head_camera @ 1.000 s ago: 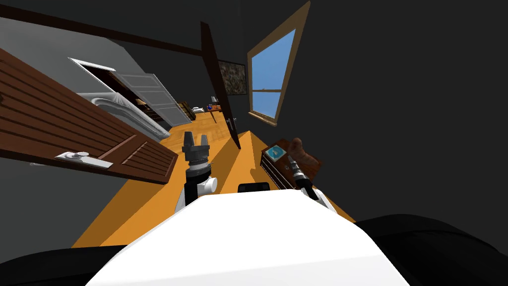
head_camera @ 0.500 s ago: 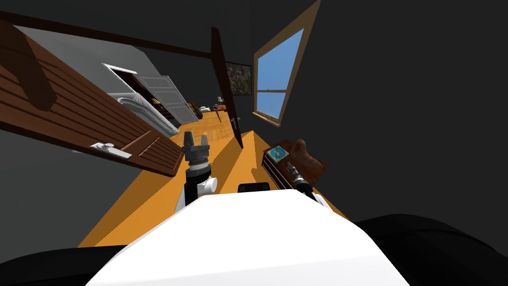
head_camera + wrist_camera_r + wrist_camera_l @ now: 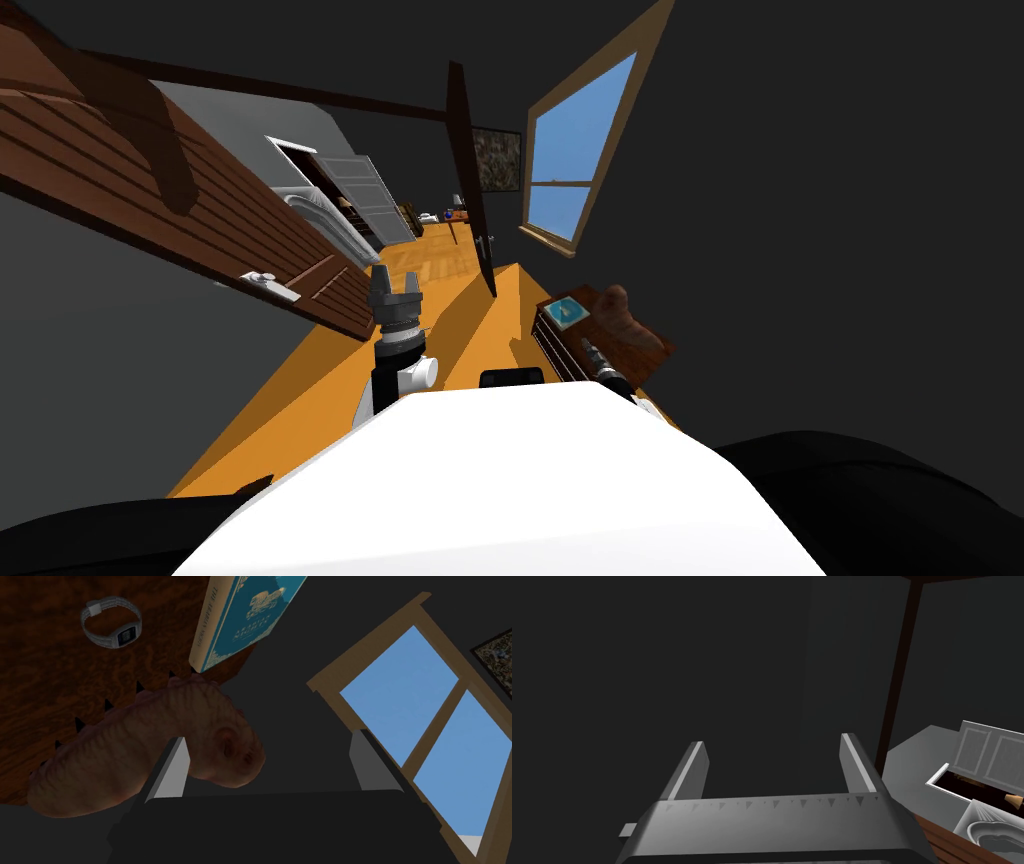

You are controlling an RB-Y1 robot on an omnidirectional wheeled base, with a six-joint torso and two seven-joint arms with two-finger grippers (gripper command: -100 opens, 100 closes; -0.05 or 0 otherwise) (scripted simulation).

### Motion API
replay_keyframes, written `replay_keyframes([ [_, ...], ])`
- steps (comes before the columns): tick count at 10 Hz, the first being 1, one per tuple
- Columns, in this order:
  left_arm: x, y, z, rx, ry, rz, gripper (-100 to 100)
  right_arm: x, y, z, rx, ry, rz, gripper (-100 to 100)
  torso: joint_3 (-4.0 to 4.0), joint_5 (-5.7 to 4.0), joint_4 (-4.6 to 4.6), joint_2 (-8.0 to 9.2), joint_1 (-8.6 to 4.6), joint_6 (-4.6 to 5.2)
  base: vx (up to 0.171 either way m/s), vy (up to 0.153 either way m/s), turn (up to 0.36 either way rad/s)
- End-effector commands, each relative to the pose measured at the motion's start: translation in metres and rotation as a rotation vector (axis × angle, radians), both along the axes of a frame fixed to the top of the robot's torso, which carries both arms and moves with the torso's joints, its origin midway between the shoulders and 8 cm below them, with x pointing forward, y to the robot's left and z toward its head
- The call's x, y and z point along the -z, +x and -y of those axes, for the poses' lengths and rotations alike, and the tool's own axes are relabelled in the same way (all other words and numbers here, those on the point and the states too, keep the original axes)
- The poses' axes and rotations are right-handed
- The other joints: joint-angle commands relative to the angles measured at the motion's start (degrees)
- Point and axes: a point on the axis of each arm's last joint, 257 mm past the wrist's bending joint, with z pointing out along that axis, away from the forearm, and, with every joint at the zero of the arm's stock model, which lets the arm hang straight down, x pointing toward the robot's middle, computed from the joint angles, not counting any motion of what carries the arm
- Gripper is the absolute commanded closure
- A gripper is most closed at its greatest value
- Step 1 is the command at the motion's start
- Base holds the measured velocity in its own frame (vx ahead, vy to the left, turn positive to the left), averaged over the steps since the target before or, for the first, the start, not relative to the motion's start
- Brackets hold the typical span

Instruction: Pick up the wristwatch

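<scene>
On dark wooden top [image 3: 40,691] | wristwatch [image 3: 111,622] is resting near teal book [image 3: 245,616], apart from it | brown spiked figure [image 3: 145,746] is lying between wristwatch and right gripper [image 3: 269,738] | right gripper is hovering, fingers spread wide, gripping nothing | left gripper [image 3: 772,741] is holding its fingers spread too, empty, above orange floor [image 3: 300,400].

The teal book [image 3: 250,616], lying beyond the fingers [image 3: 170,773] of the right gripper [image 3: 265,743], reads "ARABIAN NIGHTS" on its cover, its spine lettering starting "THE" and otherwise too small to read.
</scene>
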Motion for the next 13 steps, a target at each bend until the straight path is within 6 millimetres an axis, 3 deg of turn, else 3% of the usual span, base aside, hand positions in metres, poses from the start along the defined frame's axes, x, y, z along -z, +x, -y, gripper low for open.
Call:
replay_keyframes([
  [1, 0.0, 0.0, 0.0, 0.0, 0.0, 0.0, 0, 0.027, -0.02, 0.008, -0.001, -0.041, -0.092, -100, 0.0, 0.0, 0.0, 0.0, 0.0, 0.0, -0.01, -0.023, 0.272],
  [3, 0.0, 0.0, 0.0, 0.0, 0.0, 0.0, 0, 0.05, -0.041, 0.018, -0.003, -0.076, -0.173, -100, 0.0, 0.0, 0.0, 0.0, -0.04, -0.04, -0.013, -0.033, 0.248],
  [6, 0.0, 0.0, 0.0, 0.0, 0.0, 0.0, 0, 0.094, -0.093, 0.039, -0.033, -0.178, -0.369, -100, -0.02, 0.0, -0.01, -0.04, -0.03, -0.02, -0.002, -0.031, 0.271],
  [8, 0.0, 0.0, 0.0, 0.0, 0.0, 0.0, 0, 0.112, -0.118, 0.049, -0.041, -0.208, -0.449, -100, -0.05, -0.01, -0.02, -0.09, -0.03, 0.02, 0.007, -0.029, 0.159],
  [11, 0.0, 0.0, 0.0, 0.0, 0.0, 0.0, 0, 0.123, -0.136, 0.055, -0.055, -0.239, -0.509, -100, -0.07, 0.01, -0.03, -0.12, 0.02, 0.01, 0.011, -0.019, 0.121],
  [13, 0.0, 0.0, 0.0, 0.0, 0.0, 0.0, 0, 0.141, -0.166, 0.067, -0.088, -0.298, -0.615, -100, -0.08, 0.01, -0.03, -0.14, 0.01, 0.01, 0.022, -0.029, 0.223],
])
